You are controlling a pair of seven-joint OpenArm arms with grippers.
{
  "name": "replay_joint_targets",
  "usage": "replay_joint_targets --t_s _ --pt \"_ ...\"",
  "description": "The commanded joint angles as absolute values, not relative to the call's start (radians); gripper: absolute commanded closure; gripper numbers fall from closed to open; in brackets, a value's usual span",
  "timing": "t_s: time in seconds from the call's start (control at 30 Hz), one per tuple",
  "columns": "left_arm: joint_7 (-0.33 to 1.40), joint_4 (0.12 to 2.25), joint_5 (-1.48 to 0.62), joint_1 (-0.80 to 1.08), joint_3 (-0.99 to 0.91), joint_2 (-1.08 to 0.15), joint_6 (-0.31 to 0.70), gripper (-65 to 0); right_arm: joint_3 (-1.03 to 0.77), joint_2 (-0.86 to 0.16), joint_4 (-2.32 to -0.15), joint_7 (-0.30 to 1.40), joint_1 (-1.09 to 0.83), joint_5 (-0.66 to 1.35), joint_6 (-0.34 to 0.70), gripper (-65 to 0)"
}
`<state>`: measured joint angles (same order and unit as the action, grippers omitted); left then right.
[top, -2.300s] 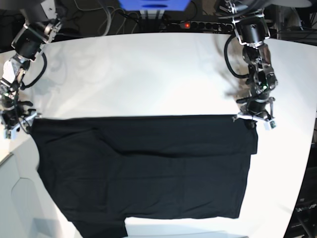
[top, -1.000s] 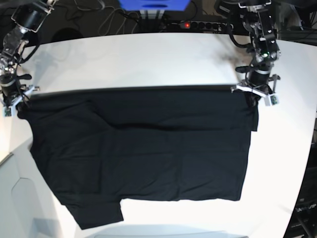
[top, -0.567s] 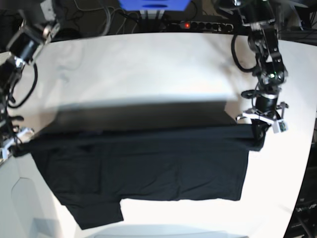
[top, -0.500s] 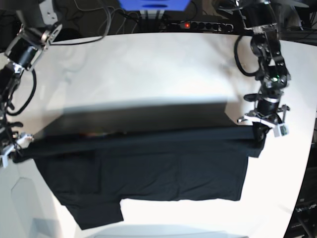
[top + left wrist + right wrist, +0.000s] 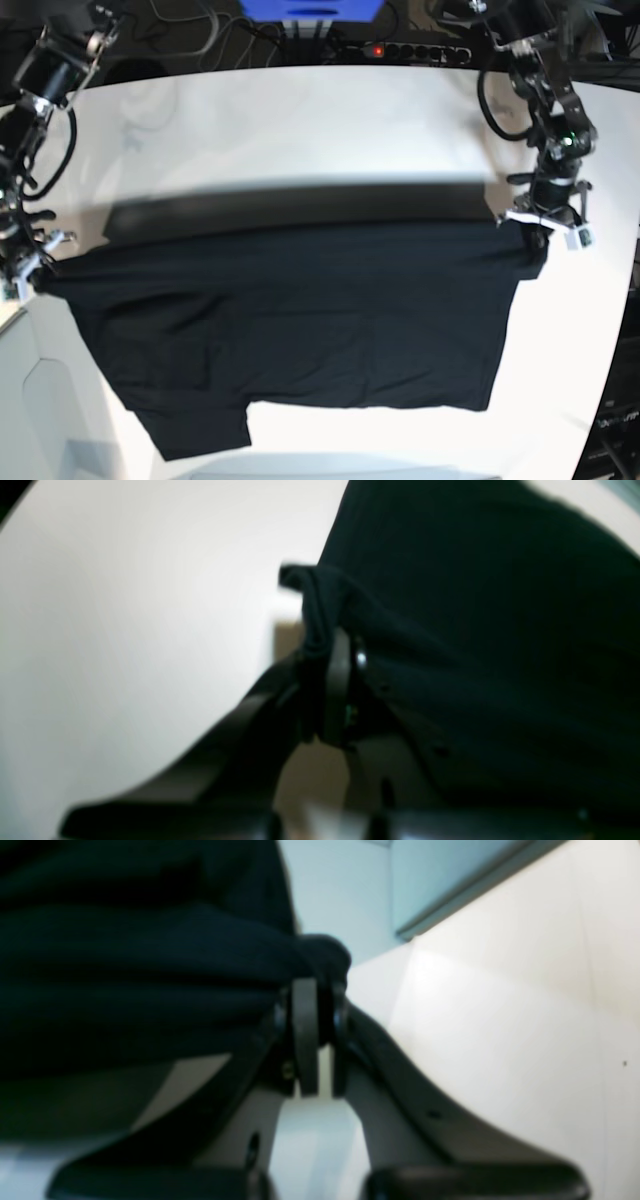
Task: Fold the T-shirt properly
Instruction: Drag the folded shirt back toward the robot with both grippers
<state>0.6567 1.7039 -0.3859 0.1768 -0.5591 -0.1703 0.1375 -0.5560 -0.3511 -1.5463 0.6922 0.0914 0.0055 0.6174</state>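
The black T-shirt [image 5: 290,320] hangs stretched between my two grippers, its upper edge lifted off the white table [image 5: 300,130] and its lower part lying on it. At the base view's right, my left gripper [image 5: 543,228] is shut on the shirt's upper right corner. The left wrist view shows its jaws closed on a bunched fold of the T-shirt [image 5: 475,630], the left gripper [image 5: 327,647] pinching it. At the left table edge my right gripper [image 5: 25,272] is shut on the other corner. In the right wrist view the right gripper [image 5: 317,995] clamps a wad of the T-shirt [image 5: 125,990]. No print shows.
A dark shadow band [image 5: 300,205] lies on the table just behind the lifted edge. A power strip with a red light [image 5: 400,50], cables and a blue object [image 5: 310,10] sit beyond the table's far edge. The table's left edge runs close to the right gripper.
Both grippers have carried the shirt's upper edge back away from the front of the table, the right gripper more. The cloth now shows more of its length, and the right gripper has closed on it.
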Motion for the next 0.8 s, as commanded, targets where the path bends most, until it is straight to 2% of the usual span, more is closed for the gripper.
replay_joint_targets --t_s 0.0,0.23,0.67,0.77 --pt "0.627 1.741 -0.386 0.182 -0.57 -0.185 0.133 -0.4 -0.575 -0.364 -1.586 0.676 0.079 -0.005 0.608 0.0" --pt "0.627 1.781 -0.386 0.3 -0.572 -0.151 0.133 -0.4 -0.615 -0.321 -1.685 0.68 -0.096 -0.005 0.608 0.0" --pt "0.627 1.796 -0.386 0.49 -0.575 -0.101 0.133 -0.4 -0.711 -0.254 -1.687 0.673 -0.326 -0.002 0.608 0.0" --pt "0.627 1.834 -0.386 0.542 -0.568 -0.087 0.133 -0.4 -0.713 -0.252 -1.687 0.673 -0.346 -0.002 0.662 0.0"
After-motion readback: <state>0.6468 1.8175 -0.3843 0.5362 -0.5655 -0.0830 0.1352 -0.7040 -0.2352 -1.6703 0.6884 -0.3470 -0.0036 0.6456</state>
